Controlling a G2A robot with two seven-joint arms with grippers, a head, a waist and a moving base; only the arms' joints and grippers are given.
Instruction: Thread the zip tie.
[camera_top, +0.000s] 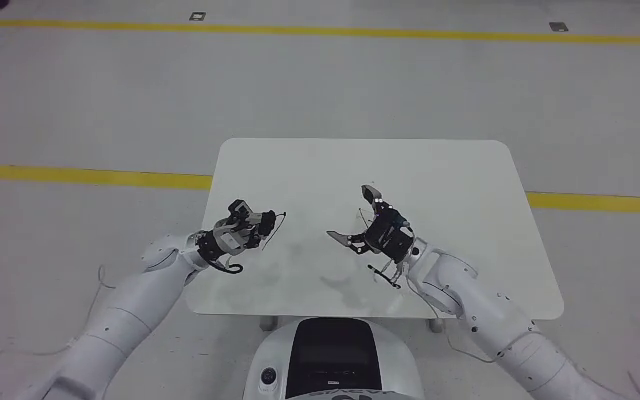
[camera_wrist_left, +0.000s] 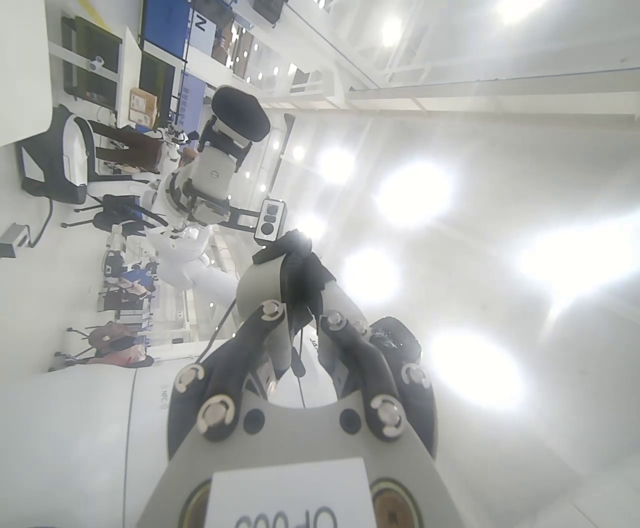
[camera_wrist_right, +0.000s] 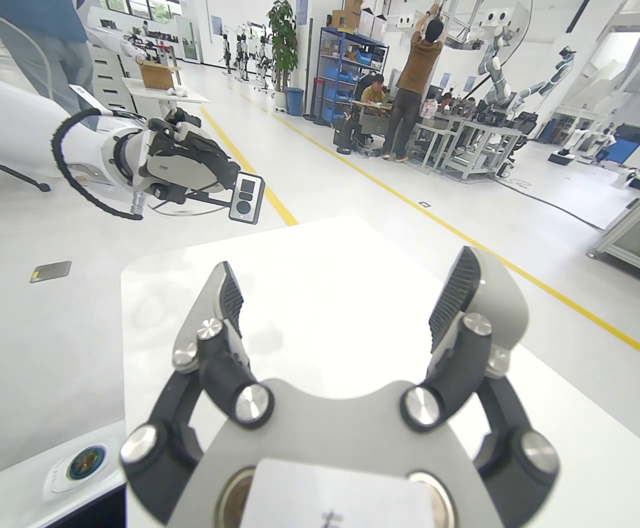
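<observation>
- Over the near left part of the white table (camera_top: 450, 190), the left gripper (camera_top: 265, 220) hangs clear of the surface, clenched on one end of the thin black zip tie (camera_top: 279, 217)
- The right gripper (camera_top: 351, 213) sits near it over the table's middle, released, with its ribbed fingers (camera_wrist_right: 232, 295) spread wide
- The two grippers face each other, apart
- The tie's long axis runs diagonally, and its slightly bowed free end points away from the right gripper
- Yellow floor lines (camera_top: 100, 176) run beyond the table
</observation>
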